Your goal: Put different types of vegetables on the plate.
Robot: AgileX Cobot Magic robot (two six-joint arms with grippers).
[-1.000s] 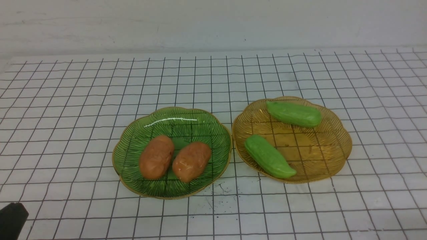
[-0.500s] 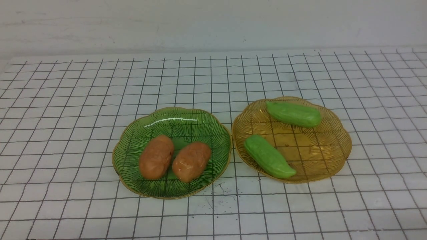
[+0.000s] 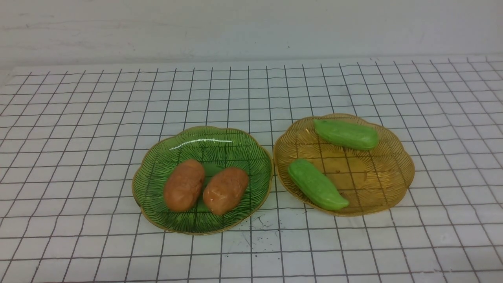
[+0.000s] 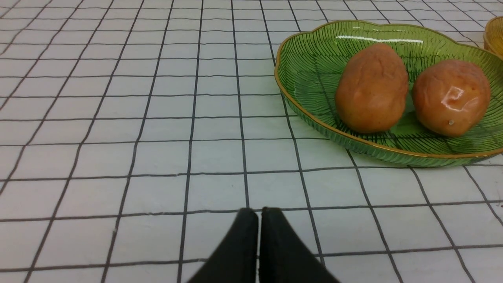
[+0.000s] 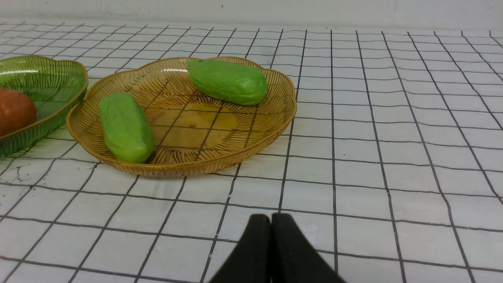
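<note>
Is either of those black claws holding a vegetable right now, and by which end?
No. The left gripper and right gripper are both shut on nothing, hanging over the bare cloth.

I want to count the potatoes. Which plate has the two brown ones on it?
The green plate, on the left in the front view, holds both brown potatoes. The amber plate beside it holds only green cucumbers.

No legible text, labels, brands, numbers or signs appear in any view. The table [image 3: 78, 157] carries only a plain black grid pattern; the plates and vegetables bear no markings that can be read.
</note>
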